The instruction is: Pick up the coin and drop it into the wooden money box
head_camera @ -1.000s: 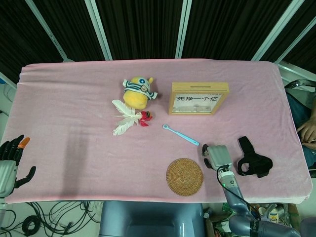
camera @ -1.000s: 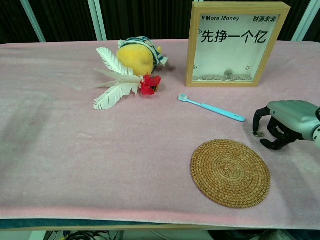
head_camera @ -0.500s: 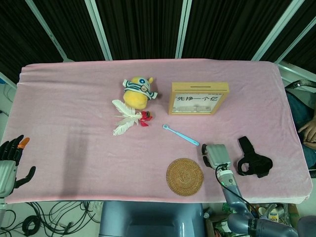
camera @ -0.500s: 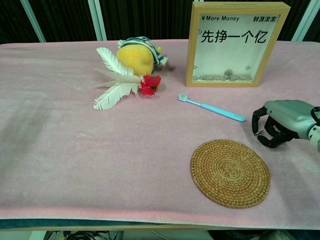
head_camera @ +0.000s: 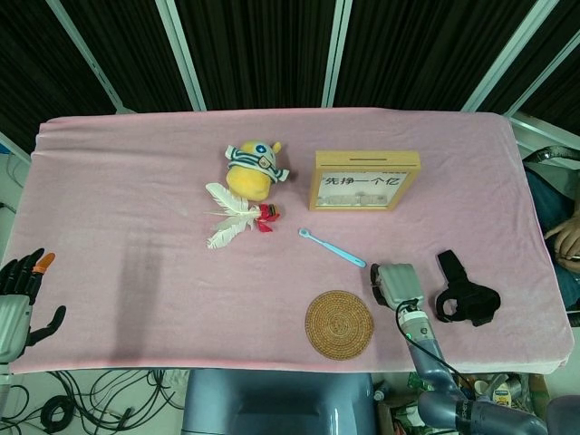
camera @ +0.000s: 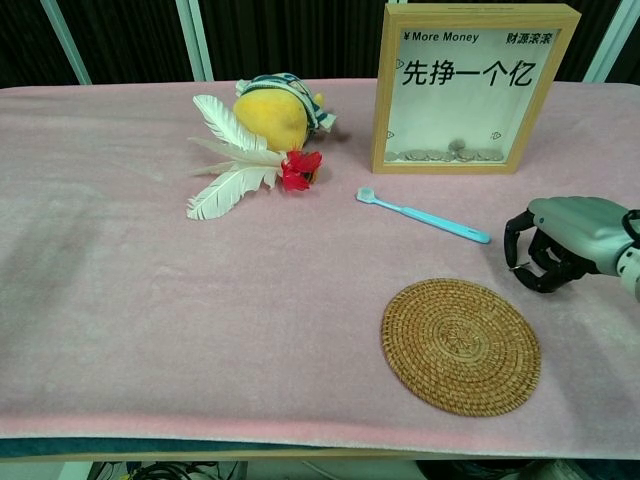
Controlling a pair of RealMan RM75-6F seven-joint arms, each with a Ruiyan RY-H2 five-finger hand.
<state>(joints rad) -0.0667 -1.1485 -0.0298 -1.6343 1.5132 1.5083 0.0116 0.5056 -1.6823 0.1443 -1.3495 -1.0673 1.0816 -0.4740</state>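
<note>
You're working over a table draped in pink cloth (head_camera: 136,181), with dark slatted panels (head_camera: 254,45) behind it and cables on the floor at the near left. Your right hand (camera: 560,245) hangs just above the cloth beside the round woven rattan coaster (camera: 461,345), fingers curled in on a small silver coin (camera: 513,266) pinched at their tips. The upright wooden-framed money box (camera: 476,88) stands well behind it. Your left hand (head_camera: 20,294) hovers over the table's left edge, fingers spread, unchanged.
</note>
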